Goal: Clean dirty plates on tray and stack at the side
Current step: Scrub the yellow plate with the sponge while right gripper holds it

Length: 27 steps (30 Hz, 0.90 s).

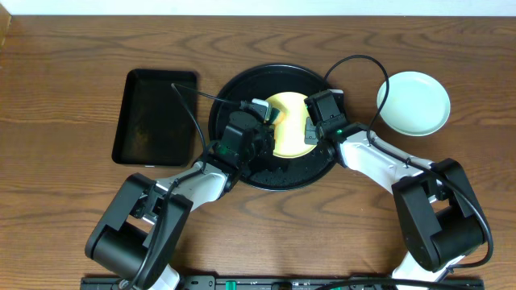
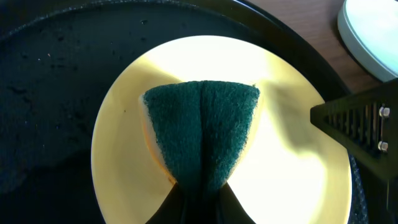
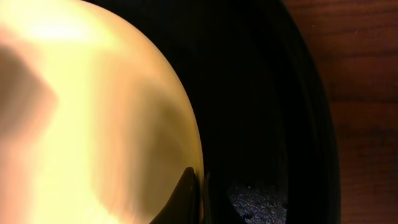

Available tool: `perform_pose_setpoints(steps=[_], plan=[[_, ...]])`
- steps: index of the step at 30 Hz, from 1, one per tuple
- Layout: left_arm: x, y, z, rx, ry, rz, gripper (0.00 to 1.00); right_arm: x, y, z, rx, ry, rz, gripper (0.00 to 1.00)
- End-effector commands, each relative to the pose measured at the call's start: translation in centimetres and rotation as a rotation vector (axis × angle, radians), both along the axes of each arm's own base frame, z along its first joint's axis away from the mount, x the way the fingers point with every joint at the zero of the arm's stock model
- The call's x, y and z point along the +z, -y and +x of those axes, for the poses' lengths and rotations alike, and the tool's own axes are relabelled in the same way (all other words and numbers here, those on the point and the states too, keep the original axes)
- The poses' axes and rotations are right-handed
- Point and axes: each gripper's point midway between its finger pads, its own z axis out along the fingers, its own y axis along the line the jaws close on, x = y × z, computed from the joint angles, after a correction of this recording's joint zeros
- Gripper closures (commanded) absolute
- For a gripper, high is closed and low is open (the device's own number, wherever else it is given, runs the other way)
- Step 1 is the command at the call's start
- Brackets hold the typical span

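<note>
Pinched in our left gripper (image 2: 200,202) at bottom centre, the sponge (image 2: 202,127) presses the yellow plate (image 2: 292,180) for scrubbing; our right gripper (image 3: 199,196) clamps its rim, seemingly steadying it.

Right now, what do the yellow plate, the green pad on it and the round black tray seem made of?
Yellow plate: smooth, softly shiny, probably plastic or glazed ceramic; glare spreads across it.
Green pad: coarse fuzzy scouring fibre over yellow foam, visible along its edge.
Round black tray: glossy, likely plastic or lacquered; faint reflections and specks show on it.
</note>
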Motion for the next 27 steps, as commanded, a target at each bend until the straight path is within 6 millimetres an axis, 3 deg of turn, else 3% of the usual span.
perform_pose_setpoints(steps=[1, 7, 17, 27], plan=[[0.0, 0.0, 0.6, 0.004, 0.026, 0.013, 0.92, -0.7, 0.3, -0.6, -0.004, -0.016, -0.027, 0.99], [-0.2, 0.0, 0.7, 0.004, 0.025, 0.014, 0.92, -1.0, 0.3, -1.1, 0.001, -0.039, -0.037, 0.99], [0.4, 1.0, -0.2, -0.041, -0.008, -0.041, 0.92, -2.4, -0.5, -3.9, 0.053, -0.176, -0.003, 0.99], [-1.3, 0.3, -1.5, -0.037, -0.092, 0.009, 0.92, -2.8, -2.1, -5.6, 0.109, -0.222, 0.001, 0.99]])
